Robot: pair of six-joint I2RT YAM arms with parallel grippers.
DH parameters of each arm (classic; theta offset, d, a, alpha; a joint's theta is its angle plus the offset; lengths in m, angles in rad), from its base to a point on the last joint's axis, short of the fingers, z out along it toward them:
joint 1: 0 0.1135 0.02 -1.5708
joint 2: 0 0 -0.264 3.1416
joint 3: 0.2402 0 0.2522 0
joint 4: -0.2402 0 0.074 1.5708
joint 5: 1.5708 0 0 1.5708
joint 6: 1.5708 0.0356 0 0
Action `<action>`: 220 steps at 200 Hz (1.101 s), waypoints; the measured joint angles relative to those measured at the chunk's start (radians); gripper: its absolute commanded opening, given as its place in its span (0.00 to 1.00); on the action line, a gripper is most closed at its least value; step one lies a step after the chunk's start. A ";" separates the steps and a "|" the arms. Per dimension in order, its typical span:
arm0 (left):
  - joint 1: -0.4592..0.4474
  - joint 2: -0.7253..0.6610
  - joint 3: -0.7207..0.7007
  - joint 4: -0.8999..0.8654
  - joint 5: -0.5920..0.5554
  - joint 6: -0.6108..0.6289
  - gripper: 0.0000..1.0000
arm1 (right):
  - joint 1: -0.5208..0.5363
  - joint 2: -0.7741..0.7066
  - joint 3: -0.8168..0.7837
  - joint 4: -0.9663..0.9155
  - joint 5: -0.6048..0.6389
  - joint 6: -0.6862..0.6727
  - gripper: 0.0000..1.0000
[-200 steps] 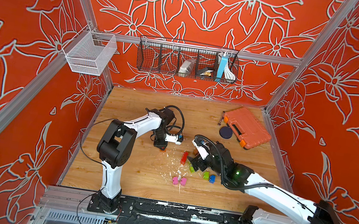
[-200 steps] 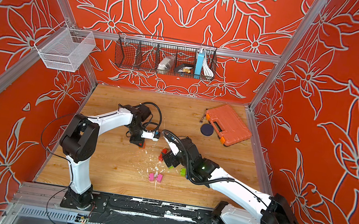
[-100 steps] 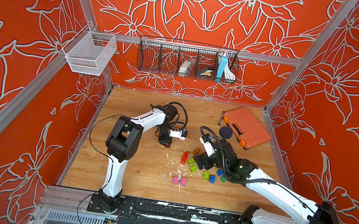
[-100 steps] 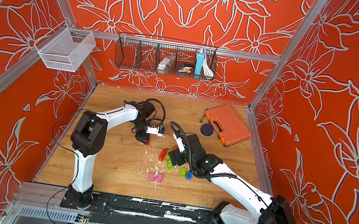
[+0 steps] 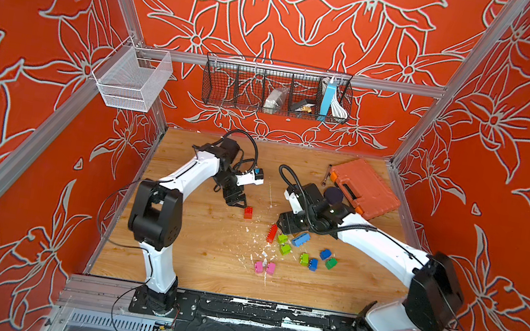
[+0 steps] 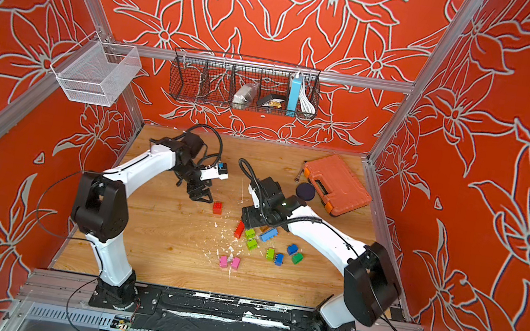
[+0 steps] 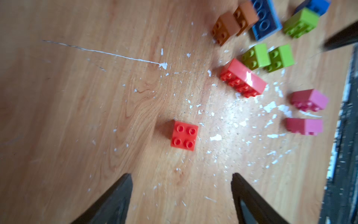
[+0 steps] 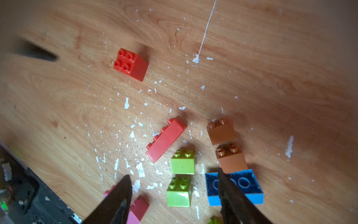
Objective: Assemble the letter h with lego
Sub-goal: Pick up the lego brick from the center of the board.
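Along the left side of the counter [image 5: 205,271], a wide strip of bare wood from the front rail to the back wall. In the right rear corner, an orange case [image 5: 365,188] lying slantwise close to the side frame, a dark round disc [image 5: 334,195] just beside it. More bare wood between the bricks and the black base rail.

Left claw [image 5: 237,202] low over the middle of the counter, jaws apart, clamped on nothing. Just beside its tips, a small red brick [image 5: 248,212], studs up, standing alone. Right claw [image 8: 172,173] above the loose lego, jaws likewise apart, gripping nothing, with two lime bricks [image 8: 182,164] on the wood between its tips.

Rest of the lego scattered right of centre:
- a long red brick [image 5: 272,233] on its side
- a long blue brick [image 5: 300,239]
- small blue bricks [image 5: 325,253]
- a dark green brick [image 5: 330,263]
- a pink pair [image 5: 264,267], nearest the front

Wood-grain top, scuffed, flecked with white chips and marked by one long white scratch [image 7: 100,52]. Red flowered walls all round, with a black wire basket [image 5: 231,97] on the back wall and a white mesh basket [image 5: 133,82] at the left.

Plain only in the wrist views: two brown bricks [image 8: 221,133] end to end, touching the long blue brick, all but hidden under the right arm in both top views. Likewise the long blue brick's hollow underside, turned up.
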 measured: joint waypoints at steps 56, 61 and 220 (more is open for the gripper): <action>0.171 -0.304 -0.304 0.110 0.159 -0.098 0.80 | 0.075 0.201 0.138 -0.132 0.049 0.311 0.57; 0.178 -0.323 -0.330 0.119 0.164 -0.104 0.80 | 0.081 0.212 0.143 -0.138 0.051 0.326 0.56; 0.205 -0.461 -0.537 0.242 0.246 -0.301 0.79 | 0.133 0.366 0.212 -0.153 0.080 0.466 0.30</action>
